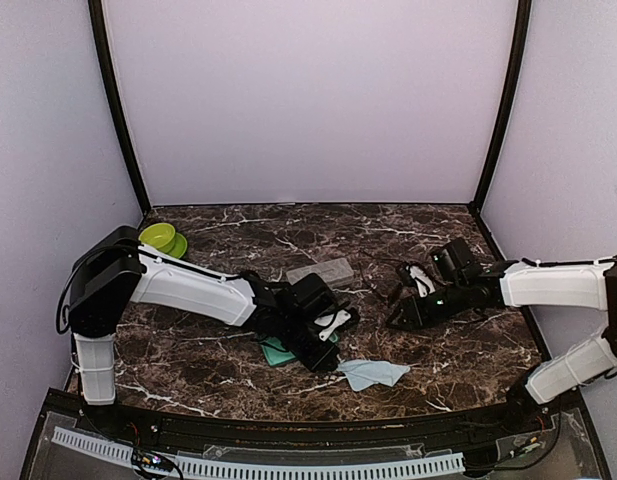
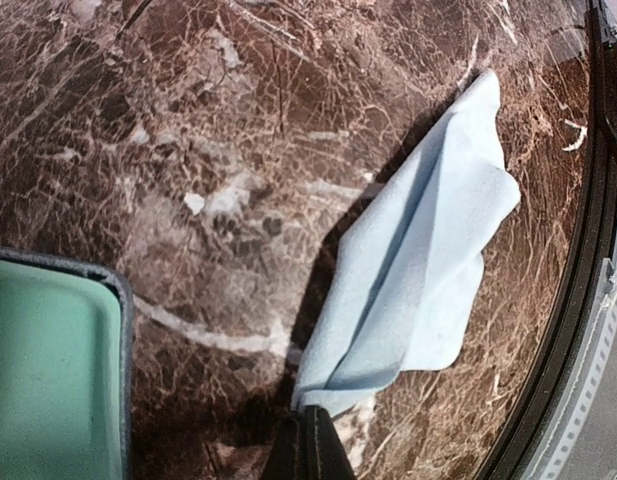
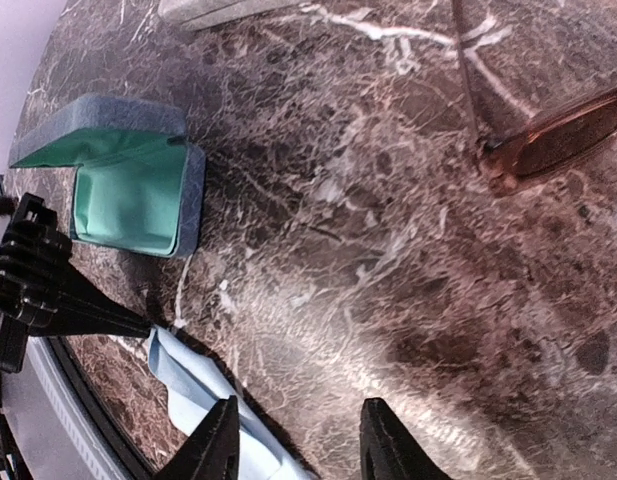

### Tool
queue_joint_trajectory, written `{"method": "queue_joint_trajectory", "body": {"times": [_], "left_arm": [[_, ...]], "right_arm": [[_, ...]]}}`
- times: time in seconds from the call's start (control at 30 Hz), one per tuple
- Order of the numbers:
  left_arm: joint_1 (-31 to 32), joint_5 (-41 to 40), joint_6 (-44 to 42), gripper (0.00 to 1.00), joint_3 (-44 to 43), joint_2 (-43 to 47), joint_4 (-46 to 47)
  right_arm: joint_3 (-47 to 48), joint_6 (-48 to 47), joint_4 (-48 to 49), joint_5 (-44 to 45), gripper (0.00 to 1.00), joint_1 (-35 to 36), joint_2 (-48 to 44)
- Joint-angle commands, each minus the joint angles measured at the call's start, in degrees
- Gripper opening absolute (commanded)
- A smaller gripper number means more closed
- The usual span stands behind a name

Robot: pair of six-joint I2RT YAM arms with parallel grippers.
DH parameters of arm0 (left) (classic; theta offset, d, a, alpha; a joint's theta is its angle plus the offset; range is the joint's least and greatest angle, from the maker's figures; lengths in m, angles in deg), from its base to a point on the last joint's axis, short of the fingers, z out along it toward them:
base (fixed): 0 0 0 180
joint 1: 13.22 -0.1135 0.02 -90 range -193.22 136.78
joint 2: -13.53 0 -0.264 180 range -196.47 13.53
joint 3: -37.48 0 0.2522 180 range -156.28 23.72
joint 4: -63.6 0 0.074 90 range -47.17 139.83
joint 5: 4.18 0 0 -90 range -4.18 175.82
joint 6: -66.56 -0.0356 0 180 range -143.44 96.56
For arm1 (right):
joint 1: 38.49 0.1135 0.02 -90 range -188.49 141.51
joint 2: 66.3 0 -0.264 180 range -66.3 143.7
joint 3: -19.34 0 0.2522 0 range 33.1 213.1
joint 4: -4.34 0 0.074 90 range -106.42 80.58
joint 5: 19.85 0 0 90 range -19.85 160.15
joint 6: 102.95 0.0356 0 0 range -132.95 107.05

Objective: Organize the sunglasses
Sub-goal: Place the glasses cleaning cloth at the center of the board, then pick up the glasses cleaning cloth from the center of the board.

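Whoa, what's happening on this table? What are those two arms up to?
Two robot arms are tidying sunglasses on a marble table. The left gripper is shut on a corner of a light blue cloth, beside an open green-lined case. The right gripper hangs open above the tabletop, holding nothing. The brown-framed sunglasses lie nearby, not yet in a case. A closed grey case lies further back.

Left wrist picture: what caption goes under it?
Left pincer pinches a light blue cloth beside a green-lined case on the marble table.
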Motion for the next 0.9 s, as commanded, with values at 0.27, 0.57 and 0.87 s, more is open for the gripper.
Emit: {"method": "queue_joint_trajectory", "body": {"times": [0.27, 0.57, 0.87], "left_arm": [[-0.3, -1.0, 3.8, 0.00, 2.3, 4.2, 5.2], [-0.3, -2.4, 2.6, 0.00, 3.8, 5.2, 4.4], [-0.3, -2.8, 2.3, 0.00, 5.9, 5.2, 5.3]], "right_arm": [[-4.3, 1.8, 0.8, -3.5, 0.35, 7.5, -1.0], [-7.2, 3.7, 3.5, -3.5, 0.35, 9.3, -1.2], [-6.7, 3.0, 3.7, -2.8, 0.31, 10.5, 1.1]]}}
